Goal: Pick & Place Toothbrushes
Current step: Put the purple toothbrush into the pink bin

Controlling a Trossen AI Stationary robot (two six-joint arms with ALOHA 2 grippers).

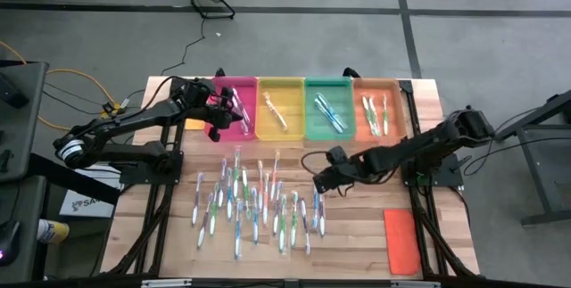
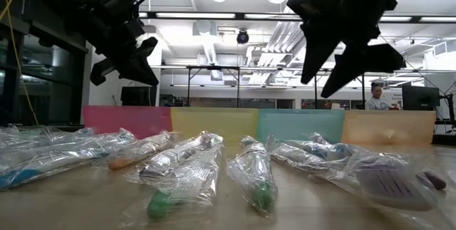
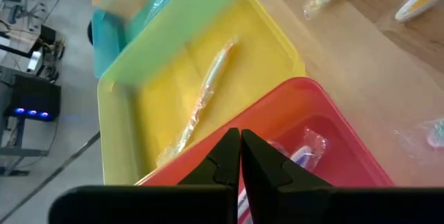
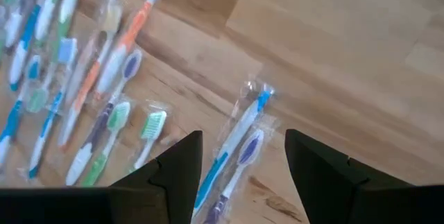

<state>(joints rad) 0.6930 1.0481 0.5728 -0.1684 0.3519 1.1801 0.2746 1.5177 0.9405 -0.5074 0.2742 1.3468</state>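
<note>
Several wrapped toothbrushes (image 1: 259,203) lie loose on the wooden table, in front of four trays: pink (image 1: 225,84), yellow (image 1: 264,108), green (image 1: 314,130) and orange (image 1: 357,110). Each tray holds at least one toothbrush. My left gripper (image 3: 240,151) hangs shut and empty over the pink tray's near rim (image 3: 291,92), above a wrapped toothbrush (image 3: 303,156) lying inside. My right gripper (image 4: 243,161) is open and hangs above the right edge of the pile. A blue toothbrush (image 4: 239,132) and a purple one (image 4: 244,151) lie on the table below its gap.
A flat orange lid (image 1: 401,240) lies at the table's near right corner. Bare wood (image 1: 375,159) lies between the pile and the trays. The arm stands (image 1: 147,159) flank the table on both sides.
</note>
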